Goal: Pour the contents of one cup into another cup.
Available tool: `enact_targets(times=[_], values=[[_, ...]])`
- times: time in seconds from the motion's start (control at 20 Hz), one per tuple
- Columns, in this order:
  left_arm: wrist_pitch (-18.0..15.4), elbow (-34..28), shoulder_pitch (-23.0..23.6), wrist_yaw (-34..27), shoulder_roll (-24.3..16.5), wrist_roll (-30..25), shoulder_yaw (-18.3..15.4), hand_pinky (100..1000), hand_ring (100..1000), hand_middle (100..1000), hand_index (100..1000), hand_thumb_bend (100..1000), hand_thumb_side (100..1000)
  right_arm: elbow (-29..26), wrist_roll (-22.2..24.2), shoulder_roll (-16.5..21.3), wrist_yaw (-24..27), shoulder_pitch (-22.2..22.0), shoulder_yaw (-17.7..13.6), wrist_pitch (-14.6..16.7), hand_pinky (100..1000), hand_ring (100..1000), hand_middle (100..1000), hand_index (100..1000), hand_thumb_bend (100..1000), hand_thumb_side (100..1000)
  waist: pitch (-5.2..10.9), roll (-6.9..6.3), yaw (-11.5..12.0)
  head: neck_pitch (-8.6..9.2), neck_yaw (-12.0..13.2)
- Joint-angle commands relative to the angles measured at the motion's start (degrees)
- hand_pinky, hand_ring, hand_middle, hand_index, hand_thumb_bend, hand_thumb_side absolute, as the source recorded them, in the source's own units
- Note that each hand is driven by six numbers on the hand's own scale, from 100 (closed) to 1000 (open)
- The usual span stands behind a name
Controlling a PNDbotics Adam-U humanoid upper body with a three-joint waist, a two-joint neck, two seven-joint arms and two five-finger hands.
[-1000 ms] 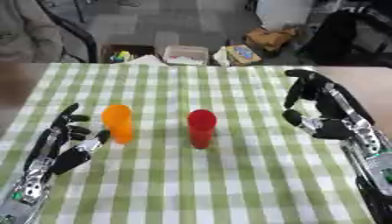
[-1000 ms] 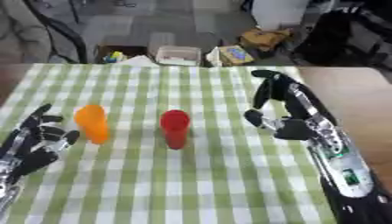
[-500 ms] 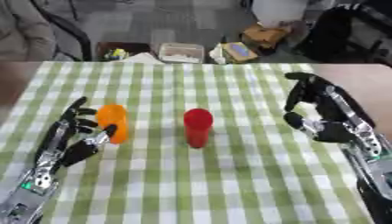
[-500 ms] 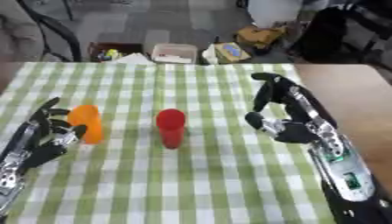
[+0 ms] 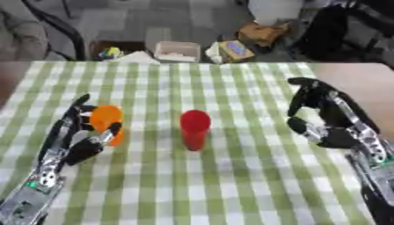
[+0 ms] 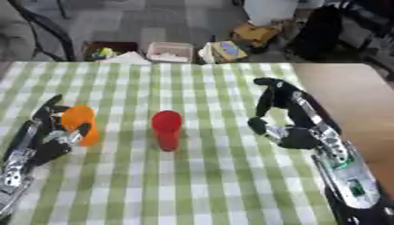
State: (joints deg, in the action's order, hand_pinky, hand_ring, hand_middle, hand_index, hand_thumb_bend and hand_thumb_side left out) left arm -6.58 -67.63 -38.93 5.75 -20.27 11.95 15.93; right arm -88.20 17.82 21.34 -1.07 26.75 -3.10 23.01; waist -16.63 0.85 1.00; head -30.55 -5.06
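A green-checked tablecloth [image 5: 231, 184] is spread over the table. The right hand [image 5: 327, 118] is held above it, well apart from the cups, fingers loosely curved around nothing. The left hand [image 5: 77, 138] is wrapped partly around the orange cup [image 5: 107, 123], fingers touching it. Two cups are counted: one orange, one red cup [image 5: 194, 129] upright at centre.

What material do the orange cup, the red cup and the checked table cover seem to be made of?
Orange cup: probably plastic, a smooth, even colour.
Red cup: likely plastic too, plain and matte.
Green-and-white checked cover: looks like cloth or vinyl; it lies flat, and the pictures cannot settle which.
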Motion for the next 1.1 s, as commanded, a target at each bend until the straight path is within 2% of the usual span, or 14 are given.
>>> enact_targets(times=[0.05,0.3,0.6,0.8,0.95,1.1], values=[[-0.16,-0.94,-1.44,0.17,-1.77,1.0,-0.55,682,672,743,1000,527,432,-1.23,0.17,0.89,0.4,1.1,-0.11,0.07,471,479,454,862,532,481,0.5,-0.19,-0.45,1.54,0.51],[-0.27,-0.85,-2.2,0.54,-1.82,2.02,-0.68,681,668,738,1000,528,433,-1.42,0.37,0.74,0.37,1.64,-0.08,-0.01,471,478,453,862,529,483,-0.74,-0.47,-1.39,2.65,1.15],[-0.52,-0.1,-3.08,2.06,-1.86,1.99,-0.45,681,662,724,1000,477,419,-1.46,0.55,0.68,0.34,2.1,0.04,-0.03,470,477,451,862,516,490,-1.65,-0.52,-2.21,3.55,2.27],[-0.73,0.39,-3.3,3.1,-1.69,1.78,-0.37,643,610,657,1000,344,391,-1.4,0.56,0.71,0.36,2.24,0.04,-0.01,470,477,451,861,522,492,-1.84,-0.48,-2.36,3.62,2.54],[-0.9,0.45,-3.17,3.53,-1.65,1.46,-0.19,557,507,543,1000,209,355,-1.35,0.62,0.71,0.35,2.23,0.05,0.0,469,477,451,861,542,492,-1.81,-0.46,-2.25,3.52,2.51],[-1.12,0.46,-2.9,3.88,-1.67,0.82,-0.09,462,412,473,1000,100,310,-1.25,0.62,0.73,0.34,2.18,0.04,-0.02,469,476,450,861,543,495,-1.68,-0.43,-2.06,3.39,2.41]])
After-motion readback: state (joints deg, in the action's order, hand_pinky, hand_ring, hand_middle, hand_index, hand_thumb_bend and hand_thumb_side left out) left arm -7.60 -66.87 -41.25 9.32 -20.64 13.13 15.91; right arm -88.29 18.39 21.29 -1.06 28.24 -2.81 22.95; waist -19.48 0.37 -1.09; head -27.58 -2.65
